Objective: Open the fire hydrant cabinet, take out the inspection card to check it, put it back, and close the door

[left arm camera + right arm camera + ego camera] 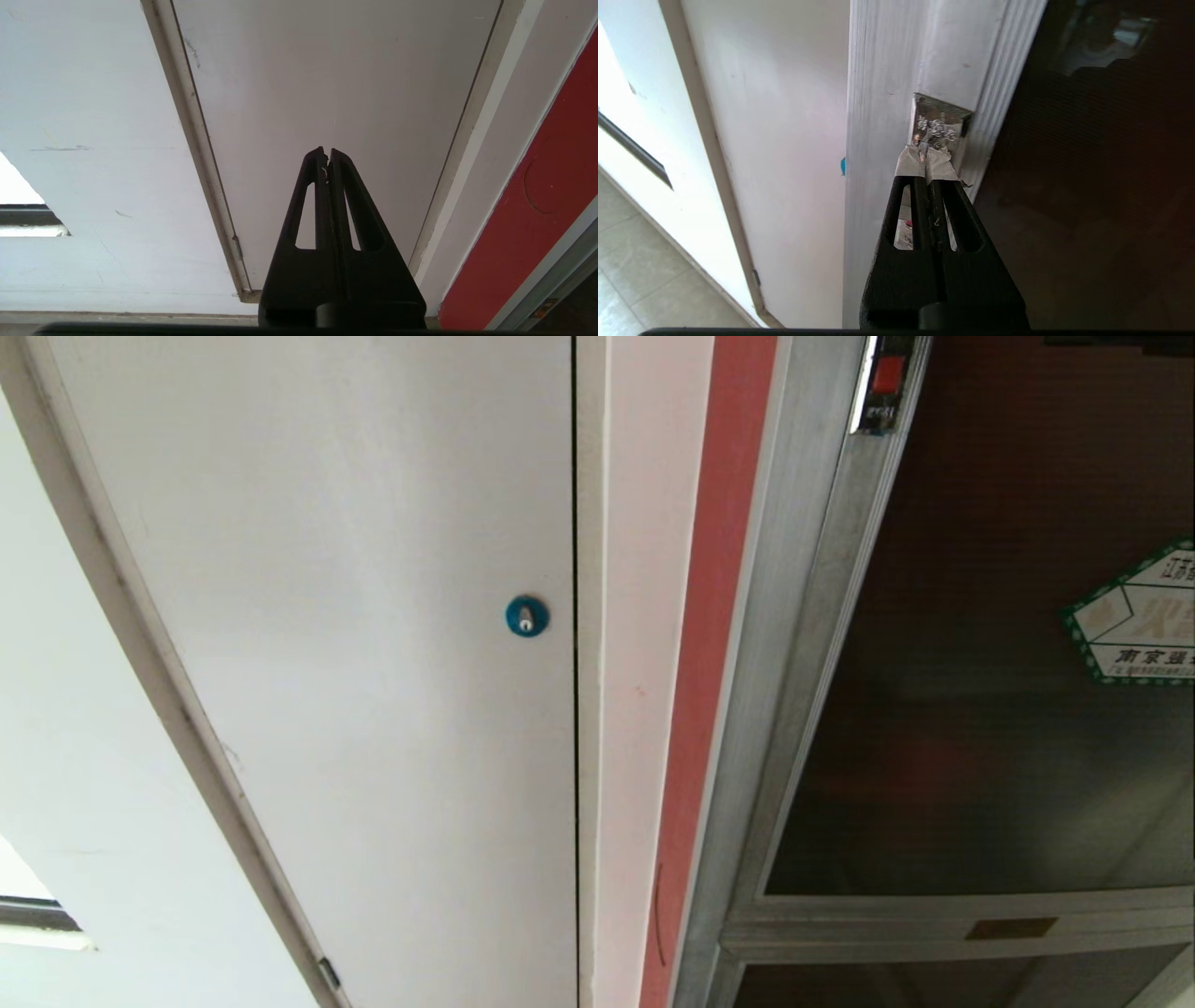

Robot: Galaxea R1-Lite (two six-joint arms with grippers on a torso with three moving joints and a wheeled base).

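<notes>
The fire hydrant cabinet point(794, 616) fills the right of the head view with its silver aluminium frame. Its door point(980, 709) is a dark glass panel lying flush in the frame, with a small red latch point(888, 373) at the top and a green-bordered sticker point(1139, 616). In the right wrist view my right gripper point(926, 154) is shut. Its taped fingertips point(908, 161) sit right at a shiny metal latch plate point(941, 121) on the frame beside the glass point(1087, 186). My left gripper point(326, 154) is shut and empty, facing a white door. The inspection card is hidden.
A plain white door point(373, 663) with a blue round lock point(527, 615) stands left of the cabinet. A red strip point(709, 663) runs between them. Pale floor tiles point(626, 280) show below in the right wrist view. Neither arm appears in the head view.
</notes>
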